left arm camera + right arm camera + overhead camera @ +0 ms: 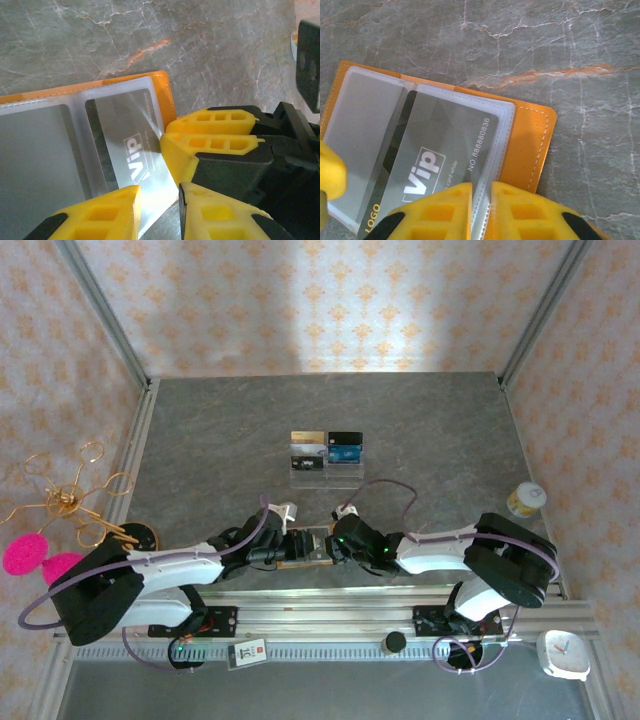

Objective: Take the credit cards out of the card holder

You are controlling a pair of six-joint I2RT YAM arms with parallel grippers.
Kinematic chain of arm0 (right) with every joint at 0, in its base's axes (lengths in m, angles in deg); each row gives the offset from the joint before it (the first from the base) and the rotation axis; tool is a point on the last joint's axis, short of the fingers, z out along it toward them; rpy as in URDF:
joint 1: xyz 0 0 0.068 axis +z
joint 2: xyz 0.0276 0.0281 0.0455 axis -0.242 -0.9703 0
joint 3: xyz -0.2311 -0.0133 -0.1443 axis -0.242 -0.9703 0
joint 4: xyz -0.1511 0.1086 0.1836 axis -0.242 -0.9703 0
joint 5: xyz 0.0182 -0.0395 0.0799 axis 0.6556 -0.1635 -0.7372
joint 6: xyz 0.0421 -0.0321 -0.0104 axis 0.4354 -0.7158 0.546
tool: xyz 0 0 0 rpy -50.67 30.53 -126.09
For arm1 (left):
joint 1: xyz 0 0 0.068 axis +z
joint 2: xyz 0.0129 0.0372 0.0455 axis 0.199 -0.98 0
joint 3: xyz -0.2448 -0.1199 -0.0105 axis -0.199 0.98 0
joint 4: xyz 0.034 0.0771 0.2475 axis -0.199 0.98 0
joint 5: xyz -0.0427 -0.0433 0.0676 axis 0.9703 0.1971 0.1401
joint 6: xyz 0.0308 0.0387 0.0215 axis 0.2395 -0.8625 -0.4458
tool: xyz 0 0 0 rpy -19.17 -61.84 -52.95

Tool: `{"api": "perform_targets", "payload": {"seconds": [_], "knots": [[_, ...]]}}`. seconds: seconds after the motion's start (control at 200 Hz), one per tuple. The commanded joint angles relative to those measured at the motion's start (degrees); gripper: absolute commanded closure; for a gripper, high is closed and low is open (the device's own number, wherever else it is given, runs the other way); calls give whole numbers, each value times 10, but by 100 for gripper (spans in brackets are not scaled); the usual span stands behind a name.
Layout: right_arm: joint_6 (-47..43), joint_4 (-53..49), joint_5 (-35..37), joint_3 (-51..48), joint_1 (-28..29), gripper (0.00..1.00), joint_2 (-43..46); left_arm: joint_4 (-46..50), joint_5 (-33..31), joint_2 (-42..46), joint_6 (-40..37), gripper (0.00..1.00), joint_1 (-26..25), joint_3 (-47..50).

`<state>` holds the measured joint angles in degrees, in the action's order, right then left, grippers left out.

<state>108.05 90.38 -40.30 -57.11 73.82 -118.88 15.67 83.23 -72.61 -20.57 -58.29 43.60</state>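
Right claw (481, 189): fingers nearly pressed together, pinching the clear sleeve edge of the card holder (530, 145). The holder lies open and flat on the bench (570, 40), directly ahead of that claw. VIP card (445, 150) sits inside the same sleeve, just past the fingertips; can't tell if it's in the pinch too. Left claw (160, 189) sits opposite, narrowly spread, sleeve corner in the gap, not clamped. Both claws nearly tip to tip, crowding the same corner. Beyond them, well apart: clear stand (327, 477) carrying cards (327, 447). Small yellow tub (525, 500) far off the right claw's right.
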Motion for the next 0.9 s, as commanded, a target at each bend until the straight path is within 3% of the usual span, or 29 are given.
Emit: {"api": "perform_targets", "payload": {"seconds": [0.0,0.896], "knots": [[0,-28,-9,-12,8,83,-14,36,-28,-11,-12,74,-3,-9],[-2,-24,-14,-10,8,84,-15,17,-17,-52,-12,76,-1,-14]]}}
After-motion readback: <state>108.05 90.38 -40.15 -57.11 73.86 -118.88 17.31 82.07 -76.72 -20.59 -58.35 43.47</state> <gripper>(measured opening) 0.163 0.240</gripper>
